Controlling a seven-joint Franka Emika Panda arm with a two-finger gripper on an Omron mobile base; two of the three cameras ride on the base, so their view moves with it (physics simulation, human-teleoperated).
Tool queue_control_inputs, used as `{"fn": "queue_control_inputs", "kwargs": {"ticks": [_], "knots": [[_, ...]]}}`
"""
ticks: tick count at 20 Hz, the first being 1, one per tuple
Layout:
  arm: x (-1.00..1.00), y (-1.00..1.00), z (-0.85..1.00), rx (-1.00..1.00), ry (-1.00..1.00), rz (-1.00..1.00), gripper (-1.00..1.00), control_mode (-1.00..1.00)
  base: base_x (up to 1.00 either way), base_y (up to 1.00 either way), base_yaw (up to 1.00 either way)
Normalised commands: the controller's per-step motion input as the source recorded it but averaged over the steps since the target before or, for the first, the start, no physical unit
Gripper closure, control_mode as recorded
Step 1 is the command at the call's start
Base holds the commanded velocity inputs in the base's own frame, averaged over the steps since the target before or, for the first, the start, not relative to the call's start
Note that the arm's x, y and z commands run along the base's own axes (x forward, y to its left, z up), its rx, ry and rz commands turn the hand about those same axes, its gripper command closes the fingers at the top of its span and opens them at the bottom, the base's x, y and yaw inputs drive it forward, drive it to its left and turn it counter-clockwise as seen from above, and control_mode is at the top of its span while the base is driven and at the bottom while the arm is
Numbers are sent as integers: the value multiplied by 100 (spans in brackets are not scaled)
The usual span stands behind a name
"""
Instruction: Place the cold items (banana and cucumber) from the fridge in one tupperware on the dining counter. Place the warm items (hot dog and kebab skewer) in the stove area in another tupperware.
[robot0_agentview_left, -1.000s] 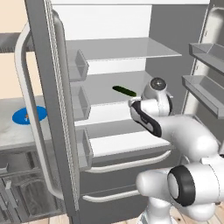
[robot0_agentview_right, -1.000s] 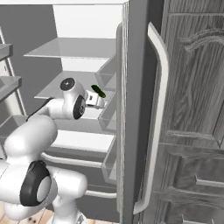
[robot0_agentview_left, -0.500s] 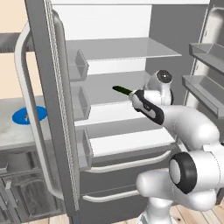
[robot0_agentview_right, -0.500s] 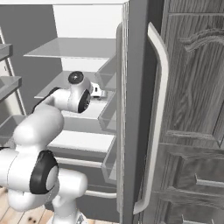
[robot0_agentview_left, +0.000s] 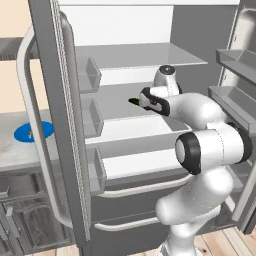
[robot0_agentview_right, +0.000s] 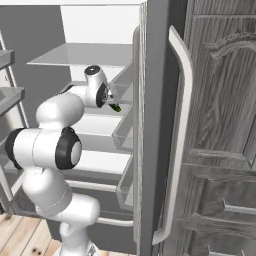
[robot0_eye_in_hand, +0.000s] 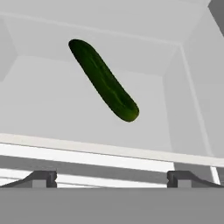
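Left base view: open fridge (robot0_agentview_left: 150, 55) with white shelves; arm reaching in over the middle shelf (robot0_agentview_left: 120, 107), wrist level with it. Dark green cucumber (robot0_agentview_left: 134, 102) just ahead of the jaws, one end peeking past the hand. Approach from the front, probably because the shelf above leaves little room overhead. Blue plate (robot0_agentview_left: 33, 132) on the counter (robot0_agentview_left: 15, 150) far off to the side of the jaws.

Right base view: same reach, seen past the fridge door (robot0_agentview_right: 150, 125). Green tip of the cucumber just beyond the hand, low beside it.

Hand view: jaws (robot0_eye_in_hand: 112, 178) spread wide, gripping nothing. Cucumber ahead of and between the two fingertips (robot0_eye_in_hand: 41, 178), apart from them, lying slantwise on the shelf floor. Likely lined up for a grasp across its middle; not yet reached.
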Motion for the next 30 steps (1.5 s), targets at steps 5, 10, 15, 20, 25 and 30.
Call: {"fn": "queue_control_inputs", "kwargs": {"ticks": [5,10,15,20,25,30], "knots": [[24,0,-46,0,-2,3,-100,-100,0,0,0],[45,-3,-22,0,-3,8,-100,-100,0,0,0],[54,0,-10,0,0,13,-100,-100,0,0,0],[41,-1,-15,0,0,14,-100,-100,0,0,0],[19,0,-20,0,2,14,-100,-100,0,0,0],[17,0,-24,0,5,12,-100,-100,0,0,0]]}}
